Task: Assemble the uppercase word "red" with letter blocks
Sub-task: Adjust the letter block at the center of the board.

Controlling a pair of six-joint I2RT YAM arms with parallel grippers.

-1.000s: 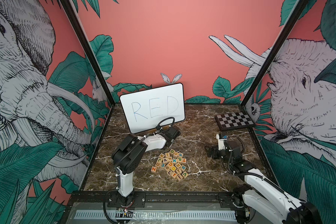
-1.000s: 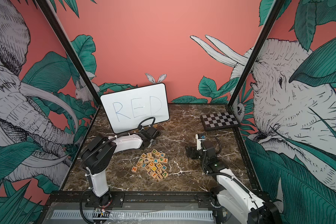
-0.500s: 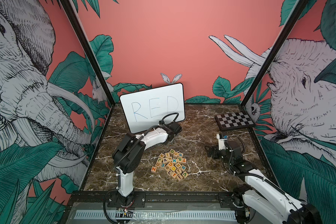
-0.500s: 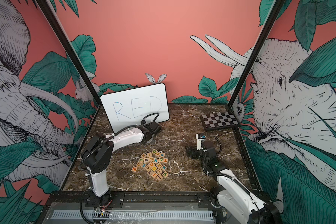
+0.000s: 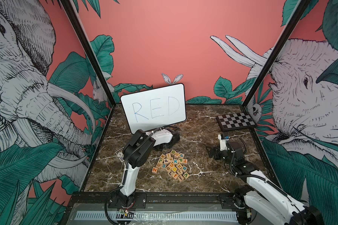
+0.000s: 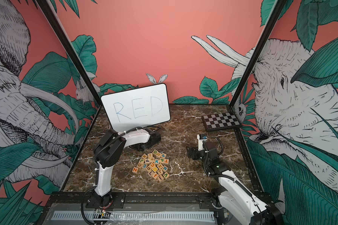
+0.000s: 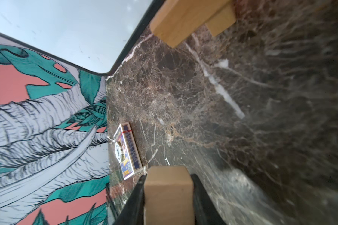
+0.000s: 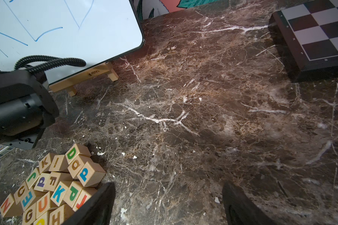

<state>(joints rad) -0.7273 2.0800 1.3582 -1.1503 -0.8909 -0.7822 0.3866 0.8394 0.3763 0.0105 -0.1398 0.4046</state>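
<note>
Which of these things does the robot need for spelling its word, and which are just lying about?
Needed: pile of pale wooden letter cubes; pale wooden cube gripped in left claw; white board reading RED.
Lying about: black-and-grey checkered board; small blue-and-white box.

The whiteboard point(image 5: 153, 109) bore "RED" in blue handwriting. Top faces of the letter blocks point(image 8: 53, 187) read, among others, a green D, a blue p, a purple p, a blue K, a green P, and an orange U and N. The checkered board point(image 8: 289, 48) carried 1 to 4 along its edge. A logo on the wooden stand point(image 8: 93, 73) was too blurred to read.
</note>
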